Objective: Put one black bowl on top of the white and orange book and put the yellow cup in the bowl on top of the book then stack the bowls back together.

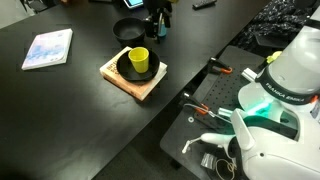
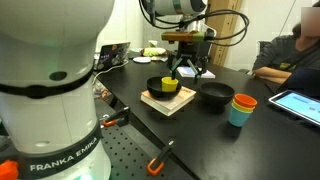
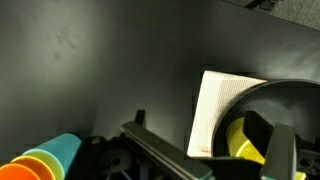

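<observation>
Wrist view is showing the small yellow plastic cup (image 3: 243,140) sitting in a shallow black bowl (image 3: 295,100) on the thick white and orange book (image 3: 225,105), so I'm guessing restacking with the matching black bowl (image 2: 215,95) beside it is coming next, needing a rim grab, and the arm's claw (image 2: 190,70) is hanging just above, fingers spread, holding nothing.

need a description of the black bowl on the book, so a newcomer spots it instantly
On the black table, find the thick white and orange book. A shallow black bowl sits on top of it. Unlike the matching second bowl, which rests directly on the table nearby, it holds the yellow cup.
</observation>
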Tool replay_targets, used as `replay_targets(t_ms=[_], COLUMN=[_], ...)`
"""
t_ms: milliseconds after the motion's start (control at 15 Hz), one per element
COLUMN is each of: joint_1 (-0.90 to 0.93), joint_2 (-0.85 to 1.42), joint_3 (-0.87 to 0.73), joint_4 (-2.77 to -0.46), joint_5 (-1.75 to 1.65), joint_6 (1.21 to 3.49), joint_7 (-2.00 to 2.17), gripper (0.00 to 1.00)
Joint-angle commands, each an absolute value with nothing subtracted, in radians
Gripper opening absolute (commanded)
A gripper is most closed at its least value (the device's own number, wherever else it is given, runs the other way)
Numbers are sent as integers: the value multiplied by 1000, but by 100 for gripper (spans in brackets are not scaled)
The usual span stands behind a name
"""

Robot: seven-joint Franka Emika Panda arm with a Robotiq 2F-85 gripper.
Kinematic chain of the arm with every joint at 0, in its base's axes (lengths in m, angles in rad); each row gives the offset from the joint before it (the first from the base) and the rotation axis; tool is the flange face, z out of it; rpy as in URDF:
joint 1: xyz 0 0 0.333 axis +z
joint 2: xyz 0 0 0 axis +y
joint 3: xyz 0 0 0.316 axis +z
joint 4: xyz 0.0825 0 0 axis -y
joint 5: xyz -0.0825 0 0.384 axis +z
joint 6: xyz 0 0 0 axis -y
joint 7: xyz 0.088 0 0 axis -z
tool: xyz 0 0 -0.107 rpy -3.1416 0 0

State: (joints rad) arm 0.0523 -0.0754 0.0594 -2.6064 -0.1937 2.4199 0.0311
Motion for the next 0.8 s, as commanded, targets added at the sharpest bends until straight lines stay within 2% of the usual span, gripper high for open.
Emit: replay_targets(t_ms=[0, 467, 733], joint_1=[38, 31, 29], joint_2=[-116, -61, -43], joint_3=[41, 52, 56], joint_4=[-2683, -2726, -2733], joint_5=[-168, -110, -168], joint_6=[2458, 2642, 2645], joint_7=[1, 261, 439], gripper=[100, 100, 100])
